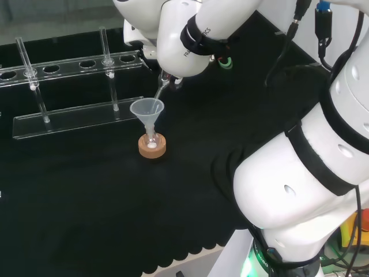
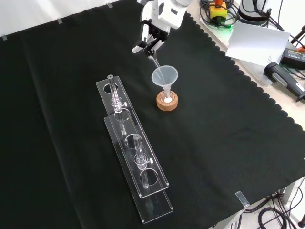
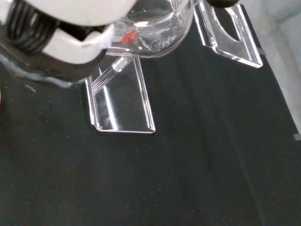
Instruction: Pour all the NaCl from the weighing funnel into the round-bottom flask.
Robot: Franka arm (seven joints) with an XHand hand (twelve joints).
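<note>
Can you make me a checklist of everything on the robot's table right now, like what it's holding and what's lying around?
Surface: black cloth over the bench, scalloped at its edge.
Job's things: weighing funnel held tilted, its spout over the clear funnel; that funnel sits in the flask on a cork ring; white powder shows at the flask's bottom.
Clutter: clear rack with two upright tubes.
Hand: the hand is curled round the weighing funnel, above the clear funnel.
Cables: black cables hang off the bench's corner in the front view.
Surroundings: a white sheet and devices beyond the cloth.
</note>
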